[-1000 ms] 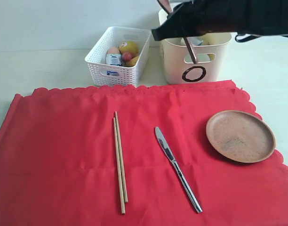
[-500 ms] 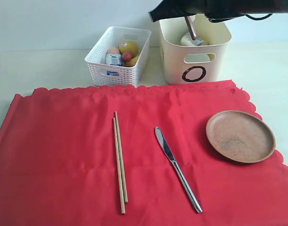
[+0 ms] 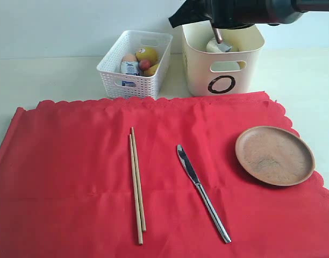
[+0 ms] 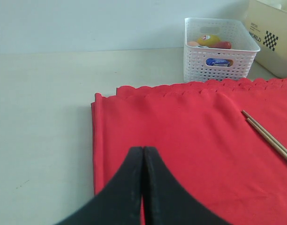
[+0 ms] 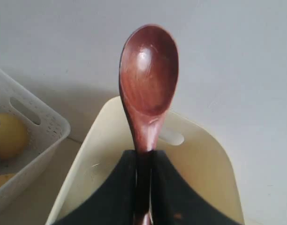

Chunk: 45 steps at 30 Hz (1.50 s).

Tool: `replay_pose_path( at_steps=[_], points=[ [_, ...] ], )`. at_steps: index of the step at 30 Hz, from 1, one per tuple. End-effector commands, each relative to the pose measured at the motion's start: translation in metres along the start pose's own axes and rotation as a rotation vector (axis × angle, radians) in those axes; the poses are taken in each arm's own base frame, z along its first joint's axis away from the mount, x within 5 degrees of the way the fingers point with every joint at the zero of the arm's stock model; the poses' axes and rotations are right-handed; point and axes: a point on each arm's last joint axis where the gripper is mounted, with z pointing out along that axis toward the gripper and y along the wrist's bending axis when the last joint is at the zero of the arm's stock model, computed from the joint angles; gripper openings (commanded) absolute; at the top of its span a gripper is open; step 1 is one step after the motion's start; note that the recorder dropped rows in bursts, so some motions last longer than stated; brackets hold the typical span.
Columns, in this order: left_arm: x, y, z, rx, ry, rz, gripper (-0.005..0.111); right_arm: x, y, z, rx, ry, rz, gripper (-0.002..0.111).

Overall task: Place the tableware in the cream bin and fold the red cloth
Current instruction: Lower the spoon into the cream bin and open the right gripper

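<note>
Over the red cloth's left edge, left fingers are pressing together, empty. Chopsticks, knife and plate are lying on the cloth. Beyond its far edge, right fingers are clenching the spoon above the cream bin.

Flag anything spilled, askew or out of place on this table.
Nothing stands out. The chopsticks, knife and plate lie flat on the red cloth, nothing spilled, and the right gripper holds the spoon over the cream bin.
</note>
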Motion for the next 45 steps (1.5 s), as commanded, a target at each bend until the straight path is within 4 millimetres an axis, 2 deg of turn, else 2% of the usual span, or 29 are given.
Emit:
replay_pose_path(
  at_steps=[1, 3, 7, 16, 21, 27, 33, 37, 41, 45],
  points=[
    [-0.002, 0.0, 0.0, 0.003, -0.011, -0.002, 0.0, 0.003, -0.001, 0.006, 0.016, -0.003, -0.035, 0.0],
    [-0.002, 0.0, 0.0, 0.003, -0.011, -0.002, 0.0, 0.003, -0.001, 0.007, 0.016, -0.003, -0.04, 0.002],
    [-0.002, 0.0, 0.0, 0.003, -0.011, -0.002, 0.0, 0.001, 0.0, 0.007, 0.011, -0.022, -0.079, 0.015],
    [-0.002, 0.0, 0.0, 0.003, -0.011, -0.002, 0.0, 0.001, -0.002, 0.007, 0.027, -0.021, -0.087, 0.055],
    [-0.002, 0.0, 0.0, 0.003, -0.011, -0.002, 0.0, 0.001, -0.002, 0.007, 0.029, -0.021, -0.037, 0.064],
    [-0.002, 0.0, 0.0, 0.003, -0.011, -0.002, 0.0, 0.002, -0.003, 0.007, 0.039, -0.017, -0.03, 0.065],
    [-0.002, 0.0, 0.0, 0.003, -0.011, -0.002, 0.0, 0.007, -0.019, 0.002, 0.205, 0.059, 0.043, 0.065],
    [-0.002, 0.0, 0.0, 0.003, -0.011, -0.002, 0.0, 0.007, -0.032, -0.006, 0.316, 0.121, 0.012, 0.064],
    [-0.002, 0.0, 0.0, 0.003, -0.011, -0.002, 0.0, 0.004, -0.043, -0.017, 0.36, 0.199, -0.07, 0.056],
    [-0.002, 0.0, 0.0, 0.003, -0.011, -0.002, 0.0, 0.001, -0.059, -0.031, 0.483, 0.256, -0.069, 0.037]
  ],
)
